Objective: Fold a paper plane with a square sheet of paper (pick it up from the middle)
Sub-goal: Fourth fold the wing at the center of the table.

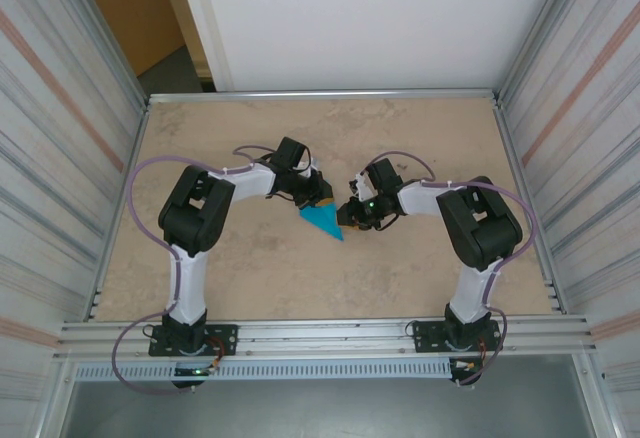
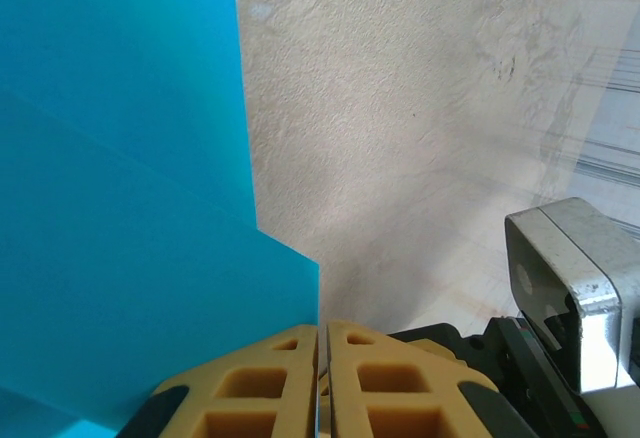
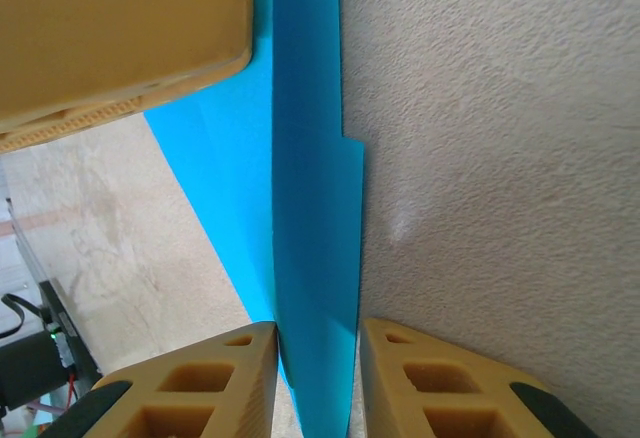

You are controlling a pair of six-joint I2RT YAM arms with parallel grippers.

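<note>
Left jaws pinch the paper (image 1: 324, 222) at its edge; right jaws stand spread astride its fold. It looks light, limp and slick, so I'd grip on the crease.

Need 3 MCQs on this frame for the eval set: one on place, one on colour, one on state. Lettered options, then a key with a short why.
1. Where does the folded teal-blue sheet of paper lie on the beige table?
A) the far left corner
B) mid-table, between the two grippers
C) beside the right arm's base

2. What colour are the fingers of the right gripper?
A) red
B) white
C) yellow

3. How do the jaws of the left gripper stand?
A) nearly shut
B) wide open
C) around a cup

Key:
1 B, the top view shows the paper at the centre with a gripper on either side.
2 C, the right wrist view shows yellow fingers.
3 A, the left wrist view shows the pads nearly meeting with a narrow gap.
</note>
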